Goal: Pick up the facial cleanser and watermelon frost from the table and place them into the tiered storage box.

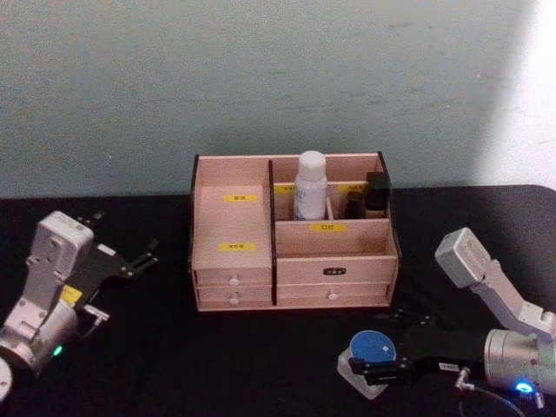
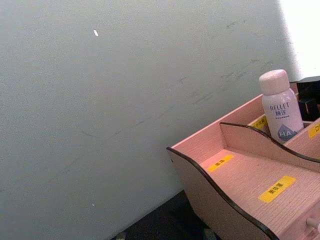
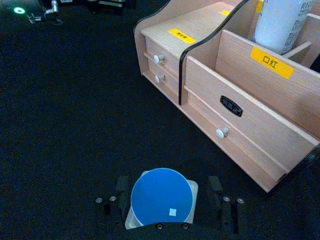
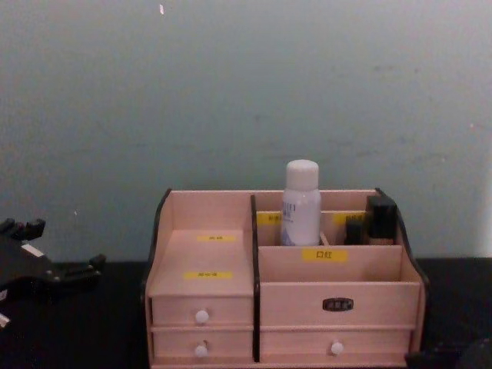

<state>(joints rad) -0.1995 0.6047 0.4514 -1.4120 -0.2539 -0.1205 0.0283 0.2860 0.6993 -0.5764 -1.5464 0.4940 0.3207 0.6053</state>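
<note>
"Head view, part (a): where do the two containers lie?"

"The facial cleanser [image 1: 310, 187] stands upright inside the tiered storage box [image 1: 334, 252], in the rear compartment just right of the dark centre divider. Its white cap rises above the box's rim. The watermelon frost [image 1: 372, 349] sits on the black table [image 1: 217, 365], in front of the box's right front corner and apart from it, blue lid up."

"Right wrist view, part (b): how is your right gripper set?"

"My right gripper [image 3: 168, 184] is down at the table with its fingers [image 3: 121, 192] spread, one on either side of the watermelon frost. A narrow gap shows on each side, so I pinch nothing."

"Part (c): and the left?"

"My left gripper [image 1: 126, 239] hangs over the table's left side, well apart from the box. Its fingers are spread and empty, pointing toward the box."

"Part (d): what else does the box carry?"

"Dark cosmetic containers [image 1: 375, 195] stand in the rear compartment to the right of the cleanser. Yellow labels [image 1: 327, 227] mark the compartments, and small drawers [image 4: 330, 305] with white knobs run along the base."
</note>
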